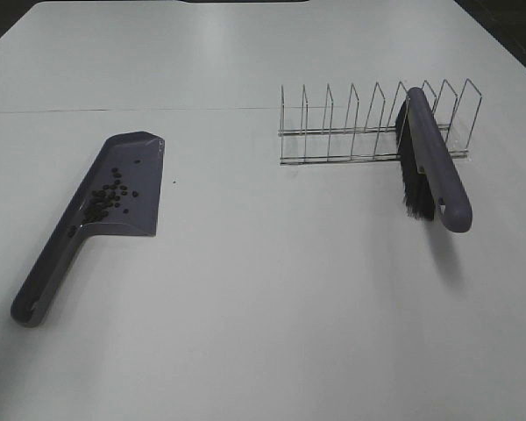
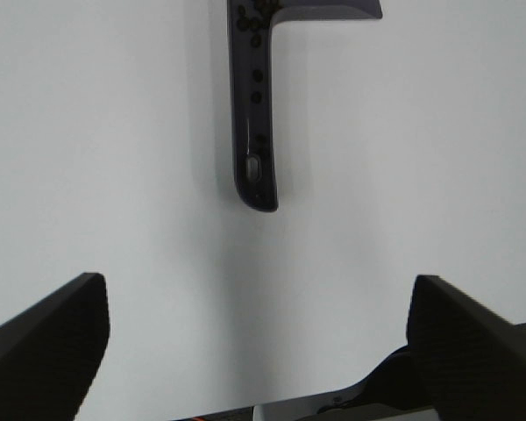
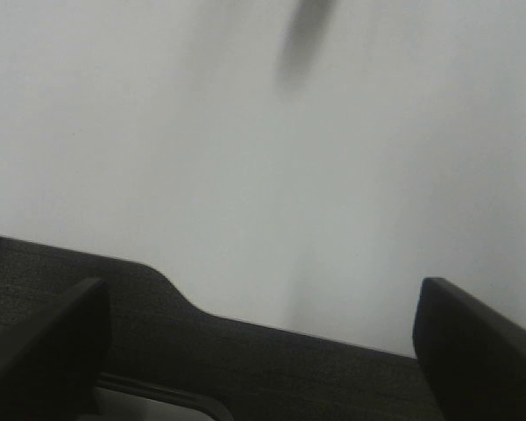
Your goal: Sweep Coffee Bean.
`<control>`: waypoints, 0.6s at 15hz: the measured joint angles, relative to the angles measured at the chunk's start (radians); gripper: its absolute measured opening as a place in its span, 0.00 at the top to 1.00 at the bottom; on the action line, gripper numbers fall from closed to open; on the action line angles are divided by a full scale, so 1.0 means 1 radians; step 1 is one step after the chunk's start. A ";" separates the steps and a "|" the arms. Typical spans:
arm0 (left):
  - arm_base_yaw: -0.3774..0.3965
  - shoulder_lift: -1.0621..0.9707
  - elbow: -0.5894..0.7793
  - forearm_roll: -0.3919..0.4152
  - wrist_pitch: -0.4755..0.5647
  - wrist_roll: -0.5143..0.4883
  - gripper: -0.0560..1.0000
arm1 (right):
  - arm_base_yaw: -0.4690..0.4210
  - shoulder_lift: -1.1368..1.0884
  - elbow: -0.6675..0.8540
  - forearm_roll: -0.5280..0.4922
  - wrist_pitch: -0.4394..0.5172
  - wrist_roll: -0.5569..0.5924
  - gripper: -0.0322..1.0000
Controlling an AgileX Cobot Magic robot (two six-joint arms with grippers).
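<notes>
Left gripper (image 2: pixel 259 351): jaws spread wide and holding nothing, hanging over bare table (image 1: pixel 272 298) just short of the dustpan's handle end, which suits a straight reach onto that handle.
Right gripper (image 3: pixel 263 351): fingers wide apart and empty too, over white table near its dark front edge; a blurred dark shape at the far side of its view may be the brush, too soft to say.
Arms: neither shows in the high view, so both sit back near the front edge, clear of the work.
Dustpan (image 1: pixel 114 197): lies flat on the left of the table, handle pointing toward the front, open lip facing right, so a handle grab would tip nothing.
Beans (image 1: pixel 110 195): a loose dark cluster inside the pan, gathered toward the back wall near the handle, where they will not roll off the lip; one small dark speck sits on the table just right of the pan, possibly a stray.
Brush (image 1: pixel 431 162): parked on its side in the wire rack on the right, bristles facing left, handle jutting out toward the front, easy to pick up again.
Rack (image 1: pixel 368 123): upright wire dividers behind mid-table, well apart from the pan.
Progress: judged nearly done, with the sweeping apparently finished and only that speck in doubt.
</notes>
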 joint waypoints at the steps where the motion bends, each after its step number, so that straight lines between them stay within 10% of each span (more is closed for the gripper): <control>1: 0.000 -0.061 0.042 0.010 -0.001 0.000 0.17 | 0.000 -0.015 0.000 0.000 0.000 0.000 0.14; 9: 0.000 -0.488 0.294 0.076 0.022 -0.002 0.17 | 0.000 -0.033 0.001 0.001 -0.004 -0.001 0.14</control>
